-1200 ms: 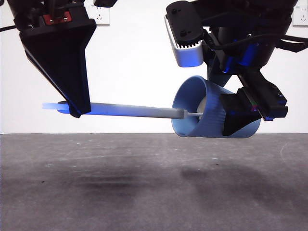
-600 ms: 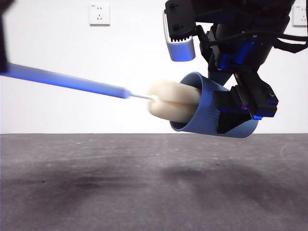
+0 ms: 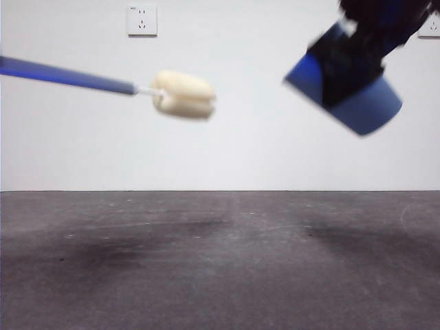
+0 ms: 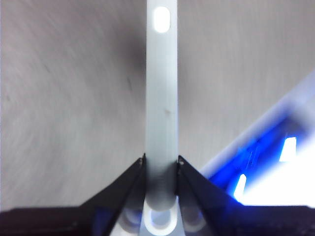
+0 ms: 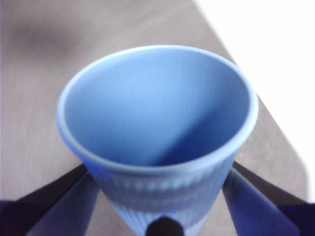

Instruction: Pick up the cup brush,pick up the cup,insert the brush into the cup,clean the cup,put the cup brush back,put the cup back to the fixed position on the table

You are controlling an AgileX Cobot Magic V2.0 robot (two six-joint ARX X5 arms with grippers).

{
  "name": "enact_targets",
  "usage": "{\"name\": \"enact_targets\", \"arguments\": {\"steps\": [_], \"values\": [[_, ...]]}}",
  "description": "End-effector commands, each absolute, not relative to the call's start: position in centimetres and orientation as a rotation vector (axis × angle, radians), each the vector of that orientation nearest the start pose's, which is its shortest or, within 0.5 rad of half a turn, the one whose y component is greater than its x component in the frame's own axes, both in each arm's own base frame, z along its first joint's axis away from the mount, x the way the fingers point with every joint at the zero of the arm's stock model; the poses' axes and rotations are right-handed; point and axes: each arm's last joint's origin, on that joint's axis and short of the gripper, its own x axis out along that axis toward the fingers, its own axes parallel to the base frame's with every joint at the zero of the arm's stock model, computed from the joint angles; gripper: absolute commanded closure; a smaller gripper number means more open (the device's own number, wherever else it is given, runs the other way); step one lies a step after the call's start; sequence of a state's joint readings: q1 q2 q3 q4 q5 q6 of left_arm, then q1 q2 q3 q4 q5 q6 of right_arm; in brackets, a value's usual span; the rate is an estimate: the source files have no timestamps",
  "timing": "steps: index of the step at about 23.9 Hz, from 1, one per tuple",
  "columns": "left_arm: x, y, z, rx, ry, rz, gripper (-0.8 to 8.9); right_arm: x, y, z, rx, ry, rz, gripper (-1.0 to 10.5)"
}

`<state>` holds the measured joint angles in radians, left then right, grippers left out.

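The brush (image 3: 103, 82) hangs in the air well above the table (image 3: 220, 261), fully outside the cup (image 3: 347, 89). In the front view its handle runs in from the left edge, sloping slightly down to the cream sponge head (image 3: 183, 94), which sits at the free end, well apart from the cup. In the left wrist view the handle (image 4: 161, 98) runs straight out from between the 2 black jaws of the left gripper (image 4: 161, 164), which are clamped against both sides of it; the oval hole near the handle's far end shows pale (image 4: 161, 19).

The cup is also held aloft, high on the right of the front view, tilted and blurred, with a dark gripper (image 3: 364, 48) partly across it. In the right wrist view the cup (image 5: 157, 132) is seen from its mouth: the smooth rim band is round and whole, the inside plain blue with nothing in it, and fine ribs show on the outer wall below the rim. The right gripper (image 5: 162, 206) grasps it low on the body, 1 jaw on each side.

A white wall with a socket (image 3: 141, 20) stands behind the table.
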<state>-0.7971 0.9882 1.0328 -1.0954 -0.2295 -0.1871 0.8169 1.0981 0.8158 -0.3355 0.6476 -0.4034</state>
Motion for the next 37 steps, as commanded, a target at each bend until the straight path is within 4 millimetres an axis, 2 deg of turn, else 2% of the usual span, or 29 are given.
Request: {"name": "enact_targets", "arguments": {"steps": [1,5,7,12,17,26,37], "values": [[13.8,-11.9,29.6,0.107,0.938,-0.291,8.22,15.6,14.1,29.6,-0.480,0.380,0.256,9.6],[17.6,-12.6,26.6,-0.027,0.941,-0.163,8.22,13.4,12.3,32.1,-0.253,0.298,0.362,9.6],[18.8,-13.3,25.9,-0.058,0.927,-0.155,8.22,12.8,11.8,32.6,-0.200,0.278,0.394,9.6],[21.4,-15.3,23.8,-0.103,0.912,-0.153,8.22,12.0,11.0,33.3,-0.159,0.243,0.420,9.6],[23.3,-16.7,20.8,-0.090,0.957,-0.155,8.22,11.5,10.6,33.3,-0.162,0.256,0.441,9.6],[24.9,-18.3,17.3,-0.104,0.992,-0.160,8.22,11.5,10.6,33.1,-0.171,0.276,0.440,9.6],[25.5,-18.8,14.8,-0.074,1.043,-0.139,8.22,11.4,10.5,32.9,-0.135,0.309,0.432,9.6]]}}
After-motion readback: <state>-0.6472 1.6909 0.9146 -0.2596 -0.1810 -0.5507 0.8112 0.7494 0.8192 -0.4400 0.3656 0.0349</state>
